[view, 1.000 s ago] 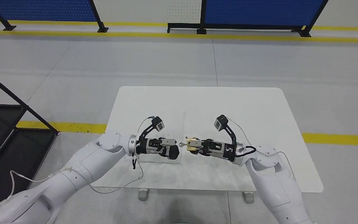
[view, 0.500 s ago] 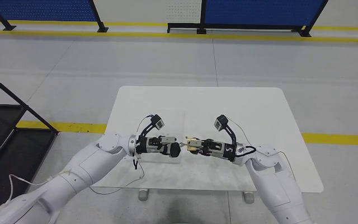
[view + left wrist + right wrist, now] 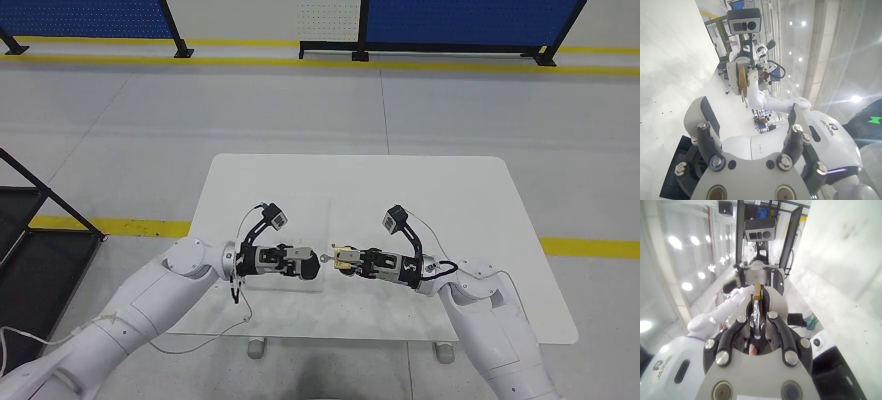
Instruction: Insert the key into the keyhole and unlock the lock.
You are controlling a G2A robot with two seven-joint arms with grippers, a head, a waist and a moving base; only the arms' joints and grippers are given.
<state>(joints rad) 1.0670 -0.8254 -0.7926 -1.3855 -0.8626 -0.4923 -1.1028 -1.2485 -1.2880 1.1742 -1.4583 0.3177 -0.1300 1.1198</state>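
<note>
The right pincer (image 3: 758, 289) clamps the brass lock (image 3: 757, 296) — silver shackle (image 3: 756, 317), key (image 3: 743, 95) jutting out — left pincer (image 3: 750, 105) gapes empty.

1. Left gripper (image 3: 312, 263) has rolled about its wrist axis in front of the lock (image 3: 345, 257).
2. The dark finger face is still seen from above.
3. Wrist camera (image 3: 272, 215) has shifted slightly away from the lock.
4. Left elbow (image 3: 190, 262) has slid outward.
</note>
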